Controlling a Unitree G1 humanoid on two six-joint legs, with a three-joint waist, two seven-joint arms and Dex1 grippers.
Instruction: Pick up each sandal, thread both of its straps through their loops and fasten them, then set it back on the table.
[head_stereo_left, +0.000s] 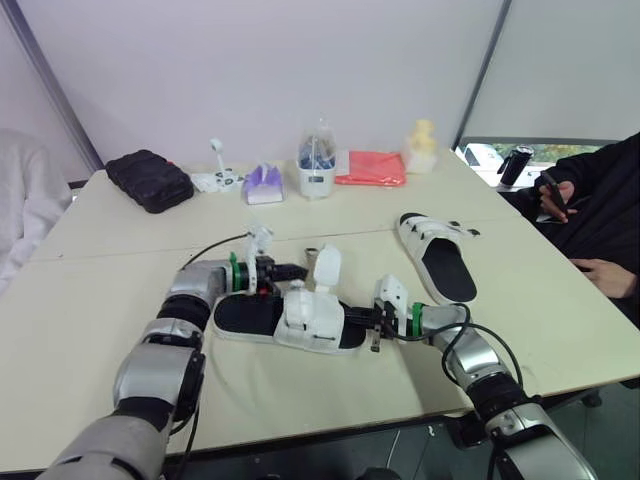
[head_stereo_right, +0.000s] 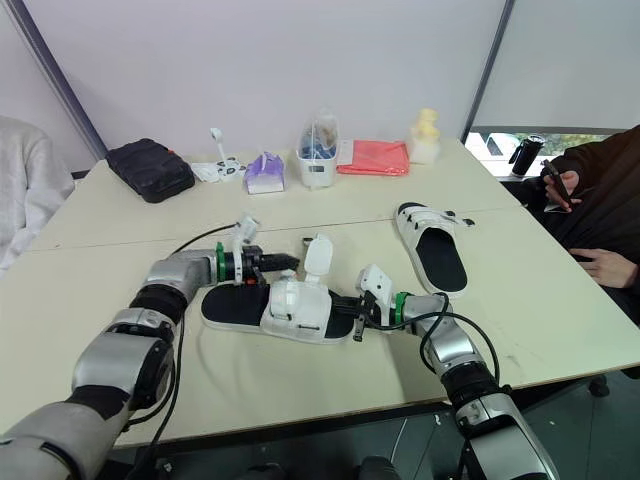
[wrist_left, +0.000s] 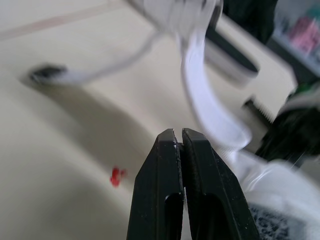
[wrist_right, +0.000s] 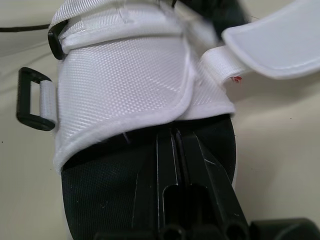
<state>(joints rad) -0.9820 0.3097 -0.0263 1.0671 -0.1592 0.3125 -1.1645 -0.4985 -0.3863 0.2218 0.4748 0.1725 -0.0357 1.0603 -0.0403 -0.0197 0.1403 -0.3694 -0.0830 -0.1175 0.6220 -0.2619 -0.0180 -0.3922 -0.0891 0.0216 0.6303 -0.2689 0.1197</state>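
A white sandal with a black sole (head_stereo_left: 250, 318) lies in the middle of the table, one white strap (head_stereo_left: 326, 268) standing up unfastened. My left gripper (head_stereo_left: 303, 271) hovers shut just left of that strap; in the left wrist view the strap (wrist_left: 210, 100) curves past the shut fingertips (wrist_left: 172, 137) without being held. At the sandal's other end, my right gripper (head_stereo_left: 358, 320) lies shut on the black insole, its tips (wrist_right: 167, 132) tucked under the edge of the white upper (wrist_right: 125, 80). A black loop (wrist_right: 32, 100) hangs off the upper's side. The second sandal (head_stereo_left: 440, 255) rests further right.
Along the far edge stand a black pouch (head_stereo_left: 150, 180), a purple tissue pack (head_stereo_left: 263, 185), a white container (head_stereo_left: 317, 172), a red cloth (head_stereo_left: 371, 168) and a pale bottle (head_stereo_left: 422, 148). A person (head_stereo_left: 600, 200) sits at the right edge. A black cable (head_stereo_left: 215, 245) trails near my left arm.
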